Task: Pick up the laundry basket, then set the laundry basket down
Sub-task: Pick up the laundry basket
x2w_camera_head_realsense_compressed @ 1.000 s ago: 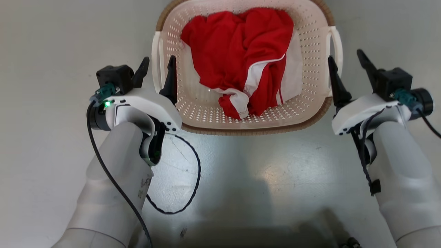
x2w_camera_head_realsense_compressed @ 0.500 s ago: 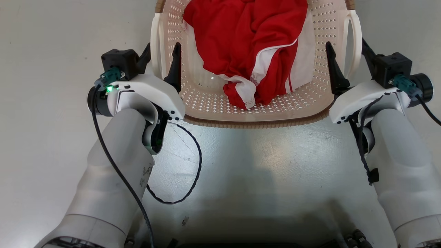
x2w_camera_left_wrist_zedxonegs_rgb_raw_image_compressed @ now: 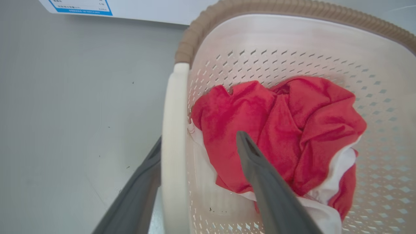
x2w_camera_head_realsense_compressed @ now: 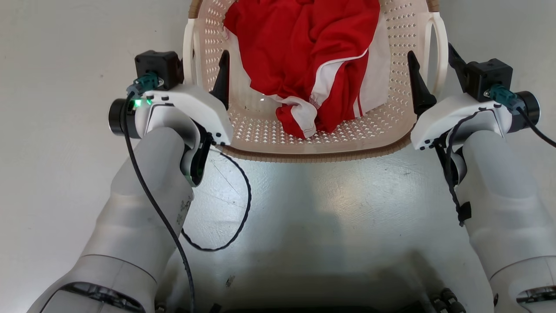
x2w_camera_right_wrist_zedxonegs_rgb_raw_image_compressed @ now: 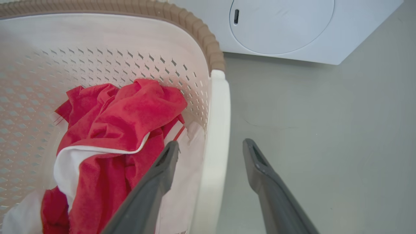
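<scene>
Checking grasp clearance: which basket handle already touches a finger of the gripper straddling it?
The left handle: the left gripper's outer finger rests against it. The right handle stands apart from both right gripper fingers.

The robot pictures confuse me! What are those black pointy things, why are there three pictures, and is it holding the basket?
Those black pointy things are the robot's fingers. Each arm ends in a gripper with two of them. One picture comes from a camera on the robot's head, looking down at its white arms. The other two come from small cameras on its wrists, looking along the fingers.

On the grey floor sits the laundry basket, cream with holes and a brown rim. Inside lies a red and white garment. A white washing machine stands behind it.

The left gripper has one finger inside the basket and one outside, with the white left handle between them. The right gripper sits the same way around the right handle. Both are open, so nothing is squeezed or held yet.
</scene>
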Motion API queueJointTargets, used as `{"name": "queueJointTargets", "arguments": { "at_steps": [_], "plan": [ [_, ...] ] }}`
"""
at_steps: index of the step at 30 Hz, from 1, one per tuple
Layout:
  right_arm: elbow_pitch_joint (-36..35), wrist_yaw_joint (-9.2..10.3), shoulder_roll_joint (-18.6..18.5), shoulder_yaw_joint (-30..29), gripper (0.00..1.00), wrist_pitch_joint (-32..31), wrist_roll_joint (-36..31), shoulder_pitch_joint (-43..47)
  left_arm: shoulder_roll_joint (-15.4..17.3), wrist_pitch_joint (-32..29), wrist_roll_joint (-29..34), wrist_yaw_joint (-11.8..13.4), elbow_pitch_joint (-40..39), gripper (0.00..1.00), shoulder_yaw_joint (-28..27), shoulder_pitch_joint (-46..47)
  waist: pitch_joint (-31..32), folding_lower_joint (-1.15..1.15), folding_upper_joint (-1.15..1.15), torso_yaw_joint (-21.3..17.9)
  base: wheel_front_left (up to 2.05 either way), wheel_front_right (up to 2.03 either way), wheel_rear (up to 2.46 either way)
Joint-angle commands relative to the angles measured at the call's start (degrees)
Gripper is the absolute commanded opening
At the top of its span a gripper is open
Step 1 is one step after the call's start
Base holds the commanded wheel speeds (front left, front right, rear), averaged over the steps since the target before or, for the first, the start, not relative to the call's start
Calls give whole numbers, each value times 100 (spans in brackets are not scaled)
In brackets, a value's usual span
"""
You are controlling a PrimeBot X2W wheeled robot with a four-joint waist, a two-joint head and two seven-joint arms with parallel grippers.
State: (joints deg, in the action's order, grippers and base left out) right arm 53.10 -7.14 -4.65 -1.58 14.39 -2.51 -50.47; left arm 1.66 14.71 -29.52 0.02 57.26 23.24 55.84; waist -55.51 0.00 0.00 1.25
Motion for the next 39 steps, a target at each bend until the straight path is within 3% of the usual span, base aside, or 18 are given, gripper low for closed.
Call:
{"name": "queueJointTargets", "arguments": {
  "at_steps": [1, 13, 14, 15, 16, 27, 39],
  "plan": [
    [11, -35, 131, 74, 100, 61, -41, 136, 121, 29, -97, 86, 51, 100, -34, -53, 17, 0, 0, -3, 0, 0, 0],
    [180, -35, 170, -36, 100, 61, -137, 48, 121, 29, -272, 102, 309, 100, 155, -6, 90, 0, 0, 15, 0, 0, 0],
    [193, -35, 171, -48, 100, 61, -148, 43, 121, 29, -334, 56, 373, 38, 178, -15, 98, 0, 0, 10, 0, 0, 0],
    [242, -35, 172, -65, 11, 61, -147, 40, 121, 29, -366, 34, 388, 0, 203, 5, 104, 0, 0, 14, 0, 0, 0],
    [308, -35, 173, -82, 0, 61, -135, 38, 121, 29, -364, 47, 383, 0, 228, 29, 110, 0, 0, 22, 0, 0, 0],
    [1168, -35, 176, 48, 0, 61, 260, -106, 121, 29, -367, 124, 453, 0, 386, -64, 347, 0, 0, 29, 0, 0, 0],
    [1495, -35, 177, 1113, 0, 61, 1502, 176, 121, 29, -454, 53, 816, 0, 500, -448, 1087, 0, 0, -228, 0, 0, 0]
  ]
}}
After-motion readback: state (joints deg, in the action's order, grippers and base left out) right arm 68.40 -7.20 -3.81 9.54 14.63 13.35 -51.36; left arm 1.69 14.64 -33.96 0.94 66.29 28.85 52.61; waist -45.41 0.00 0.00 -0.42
